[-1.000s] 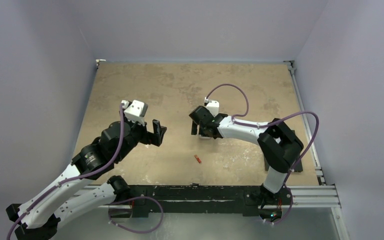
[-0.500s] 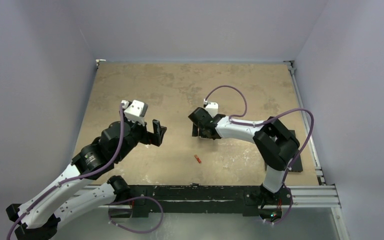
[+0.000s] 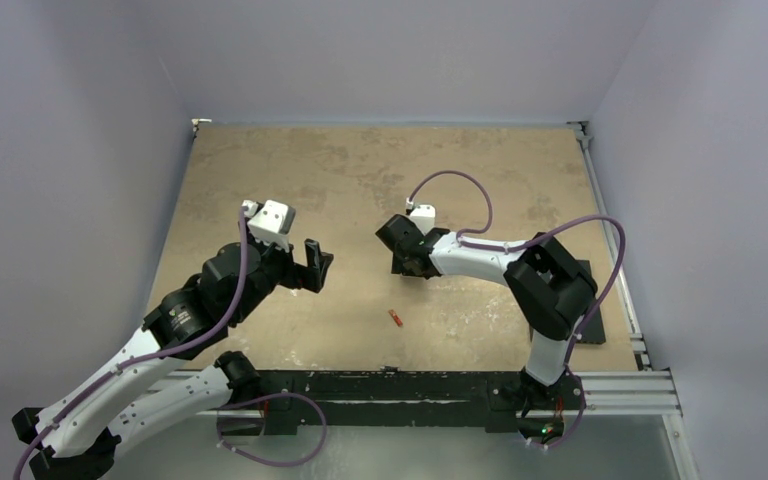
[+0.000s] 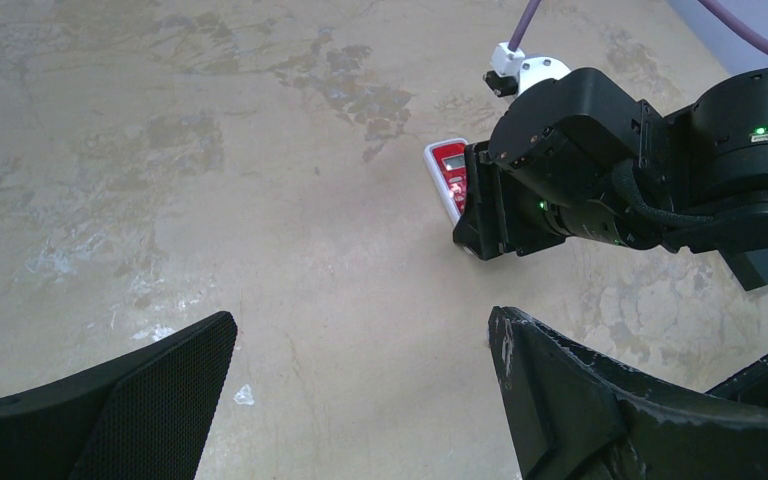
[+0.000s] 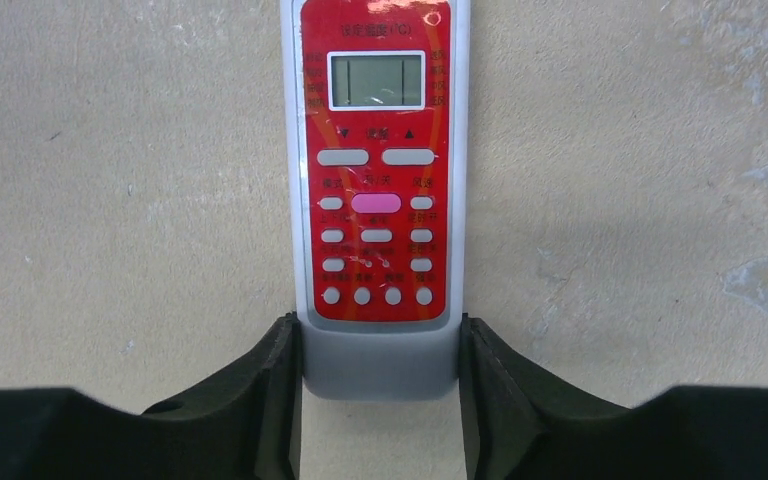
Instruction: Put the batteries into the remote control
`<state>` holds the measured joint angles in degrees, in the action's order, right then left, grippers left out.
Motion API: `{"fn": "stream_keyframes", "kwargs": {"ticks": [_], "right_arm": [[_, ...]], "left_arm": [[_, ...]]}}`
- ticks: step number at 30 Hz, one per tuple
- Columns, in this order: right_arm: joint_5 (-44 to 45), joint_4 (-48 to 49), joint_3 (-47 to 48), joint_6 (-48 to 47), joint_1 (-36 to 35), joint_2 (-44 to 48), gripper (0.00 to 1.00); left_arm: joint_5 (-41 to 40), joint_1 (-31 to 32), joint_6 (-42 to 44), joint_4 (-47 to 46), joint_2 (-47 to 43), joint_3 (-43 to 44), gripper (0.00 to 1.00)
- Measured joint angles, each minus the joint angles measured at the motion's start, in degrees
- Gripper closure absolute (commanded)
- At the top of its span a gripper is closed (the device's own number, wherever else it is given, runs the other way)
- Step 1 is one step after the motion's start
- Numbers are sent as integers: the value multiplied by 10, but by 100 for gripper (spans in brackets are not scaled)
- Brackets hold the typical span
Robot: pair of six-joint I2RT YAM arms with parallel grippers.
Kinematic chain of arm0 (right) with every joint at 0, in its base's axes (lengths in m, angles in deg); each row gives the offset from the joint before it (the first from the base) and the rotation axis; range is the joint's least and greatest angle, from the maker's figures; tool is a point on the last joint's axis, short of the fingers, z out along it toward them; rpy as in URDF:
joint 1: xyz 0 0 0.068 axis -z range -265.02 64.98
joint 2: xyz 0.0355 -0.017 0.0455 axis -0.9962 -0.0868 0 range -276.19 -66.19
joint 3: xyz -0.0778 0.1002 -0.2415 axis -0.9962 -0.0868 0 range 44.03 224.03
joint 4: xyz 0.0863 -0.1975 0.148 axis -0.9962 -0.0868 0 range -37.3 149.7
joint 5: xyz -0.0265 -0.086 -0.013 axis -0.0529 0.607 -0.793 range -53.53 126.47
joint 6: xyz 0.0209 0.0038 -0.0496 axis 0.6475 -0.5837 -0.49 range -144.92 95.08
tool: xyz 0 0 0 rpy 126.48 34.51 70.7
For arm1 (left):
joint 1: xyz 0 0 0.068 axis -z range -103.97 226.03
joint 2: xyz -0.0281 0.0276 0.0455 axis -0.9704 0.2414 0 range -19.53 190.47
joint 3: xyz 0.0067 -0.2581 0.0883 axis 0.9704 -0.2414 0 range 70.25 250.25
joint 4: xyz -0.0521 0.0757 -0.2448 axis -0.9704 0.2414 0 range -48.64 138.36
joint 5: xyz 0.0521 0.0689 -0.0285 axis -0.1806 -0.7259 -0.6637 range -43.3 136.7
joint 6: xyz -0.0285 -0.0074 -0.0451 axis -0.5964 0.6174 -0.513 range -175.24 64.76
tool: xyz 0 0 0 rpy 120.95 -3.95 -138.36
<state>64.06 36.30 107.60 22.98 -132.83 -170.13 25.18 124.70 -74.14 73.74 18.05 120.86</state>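
Note:
The remote control lies face up on the tan table, its red front with a pale screen and buttons showing. My right gripper is shut on its lower white end, one finger pressed against each long side. In the left wrist view the remote control pokes out from behind the right gripper. One small red battery lies on the table nearer the front edge, below the right gripper. My left gripper hovers to the left, open and holding nothing, with bare table between its fingers.
A black mat lies at the table's right edge under the right arm. A metal rail runs along the near edge. Pale walls enclose the table at the back and on both sides.
The right gripper's fingers have closed in onto the remote's sides, and the right arm has shifted slightly. The left arm and the battery have not moved.

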Motion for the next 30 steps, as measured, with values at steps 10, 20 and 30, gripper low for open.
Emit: {"fn": "stream_keyframes", "kwargs": {"ticks": [10, 20, 30], "right_arm": [[0, -3, 1, -12, 0, 2, 100], [-4, -10, -14, -50, 0, 83, 100], [-65, 4, -70, -136, 0, 181, 100]], "left_arm": [[0, 0, 0, 0, 3, 0, 1], [-6, 0, -1, 0, 11, 0, 1], [-13, 0, -19, 0, 18, 0, 1]]}}
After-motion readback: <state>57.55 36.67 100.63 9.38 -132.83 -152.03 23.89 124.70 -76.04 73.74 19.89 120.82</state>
